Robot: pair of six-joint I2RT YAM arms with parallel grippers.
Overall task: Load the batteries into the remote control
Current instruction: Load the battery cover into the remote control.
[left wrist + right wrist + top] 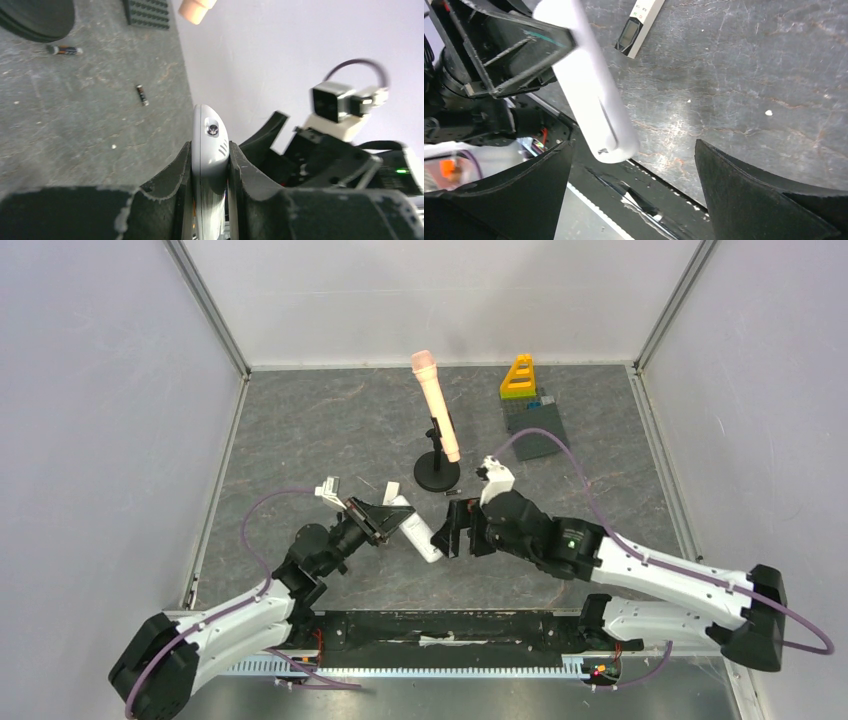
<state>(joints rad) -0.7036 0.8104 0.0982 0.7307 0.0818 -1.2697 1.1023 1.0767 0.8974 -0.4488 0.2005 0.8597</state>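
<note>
My left gripper is shut on the white remote control, held edge-on above the table; from above the remote control slants down to the right out of the left gripper. My right gripper is open, its jaws wide apart. In the right wrist view the rounded end of the remote control lies ahead of the right gripper, touching neither finger. Two batteries lie loose on the table beyond the remote. One battery shows from above near the stand.
A peach microphone leans on a black round stand behind the grippers. Toy bricks on a dark plate sit at the back right. A slim white device with a small display lies on the table past the remote.
</note>
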